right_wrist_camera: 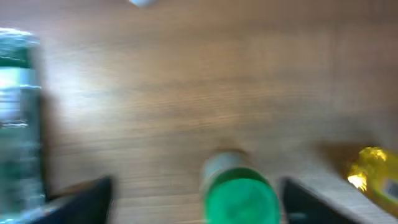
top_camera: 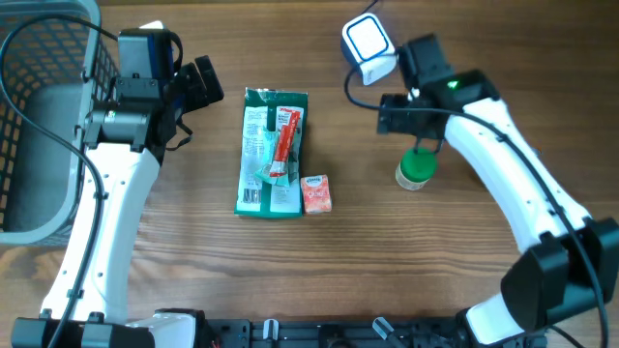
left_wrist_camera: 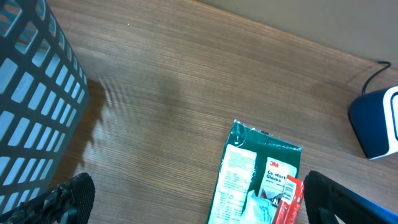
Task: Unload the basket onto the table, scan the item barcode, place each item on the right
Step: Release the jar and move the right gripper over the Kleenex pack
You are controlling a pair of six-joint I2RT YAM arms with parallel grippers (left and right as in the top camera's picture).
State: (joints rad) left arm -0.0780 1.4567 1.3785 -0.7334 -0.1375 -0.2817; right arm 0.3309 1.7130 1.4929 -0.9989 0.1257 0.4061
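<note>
The bottle [top_camera: 417, 171], small with a green cap, stands upright on the table [top_camera: 542, 58] right of the middle. It sits in front of the blue-and-white scanner [top_camera: 368, 43] and well apart from the rest.

The right gripper [top_camera: 419, 147] hangs right over the bottle. Its fingers are spread wide, one on each side, with bare wood showing on both sides of the cap (that wrist's view is badly blurred).

The left gripper [top_camera: 201, 85] sits beside the basket [top_camera: 58, 29] at the left edge, its fingers as wide as can be and holding nothing.

In the middle lies a green pack [top_camera: 261, 155] with a red tube [top_camera: 286, 145] on top. An orange sachet [top_camera: 316, 193] touches the pack's near right corner.
</note>
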